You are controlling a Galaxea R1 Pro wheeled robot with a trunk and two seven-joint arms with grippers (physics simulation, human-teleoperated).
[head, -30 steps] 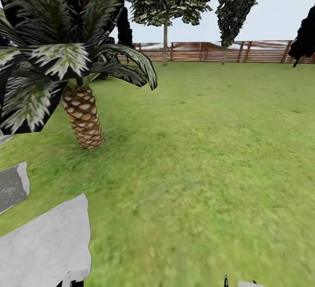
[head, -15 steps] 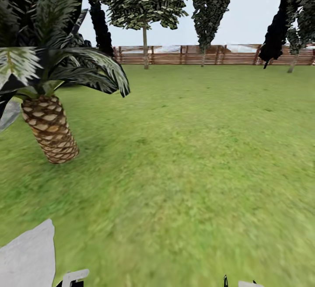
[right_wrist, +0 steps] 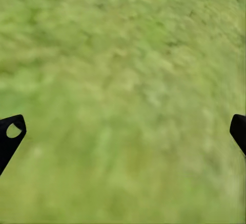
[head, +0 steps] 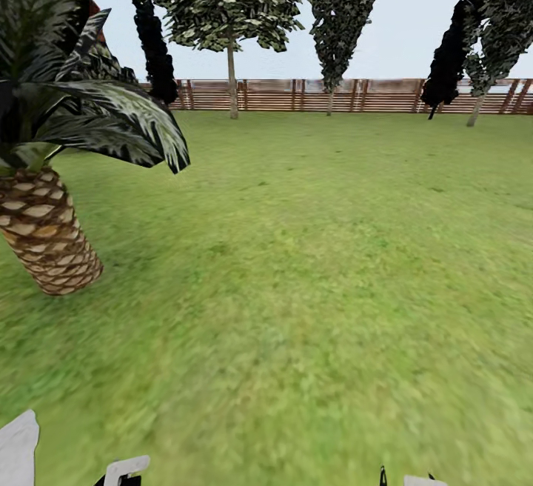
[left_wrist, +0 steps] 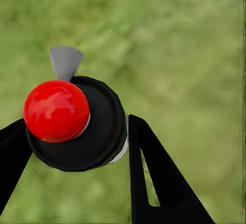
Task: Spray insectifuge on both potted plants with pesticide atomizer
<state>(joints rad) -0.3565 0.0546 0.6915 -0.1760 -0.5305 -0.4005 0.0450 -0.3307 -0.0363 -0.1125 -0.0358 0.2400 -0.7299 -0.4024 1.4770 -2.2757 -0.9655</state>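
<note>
In the left wrist view, the pesticide atomizer [left_wrist: 97,131] appears end-on as a round black body with a glossy red knob and a grey pointed nozzle. It sits between the two black fingers of my left gripper [left_wrist: 77,121], which is shut on it above the grass. My right gripper [right_wrist: 128,121] is open, its fingertips [right_wrist: 11,131] far apart over bare lawn. The garden lawn [head: 311,286] stretches ahead to a brown slatted fence [head: 333,95]. The potted plants are out of view.
A tall palm with a scaly brown trunk [head: 44,249] stands close on the left. A corner of a grey stepping stone [head: 16,447] shows at the lower left. Several trees [head: 229,4] line the fence. Open grass lies ahead and to the right.
The whole head view has shifted: the palm and stepping stones slid toward the left edge and more fence and trees came in on the right, so the camera moved.
</note>
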